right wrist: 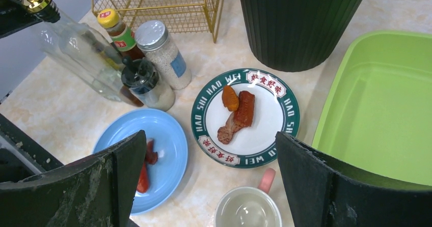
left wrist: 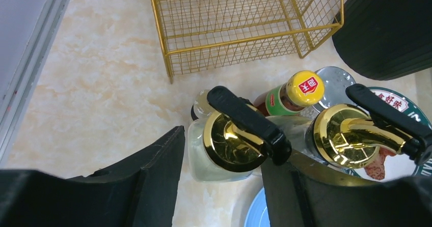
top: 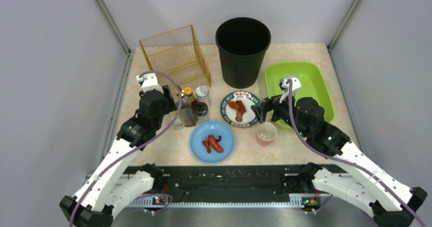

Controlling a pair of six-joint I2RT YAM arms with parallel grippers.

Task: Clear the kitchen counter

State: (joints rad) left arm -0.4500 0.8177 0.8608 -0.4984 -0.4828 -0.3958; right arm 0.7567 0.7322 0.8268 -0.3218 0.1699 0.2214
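On the kitchen counter [top: 305,148] a clear bottle with a gold pourer [left wrist: 204,161] stands between the fingers of my left gripper [left wrist: 226,150]. Its right finger touches the glass and a gap shows at the left finger. A second gold-topped bottle [left wrist: 346,135], a yellow-capped sauce bottle [left wrist: 300,89], a silver-lidded shaker [right wrist: 158,49] and a black-lidded jar [right wrist: 142,82] crowd beside it. My right gripper [right wrist: 209,140] hangs open above a pink cup [right wrist: 248,209], near the green-rimmed plate [right wrist: 285,105] of meat and the blue plate [right wrist: 168,130] of red chillies.
A gold wire basket [top: 176,54] stands at the back left and a black bin [top: 242,49] at the back centre. A lime-green tray [top: 321,89] sits at the right. A black rail [top: 224,183] runs along the near edge.
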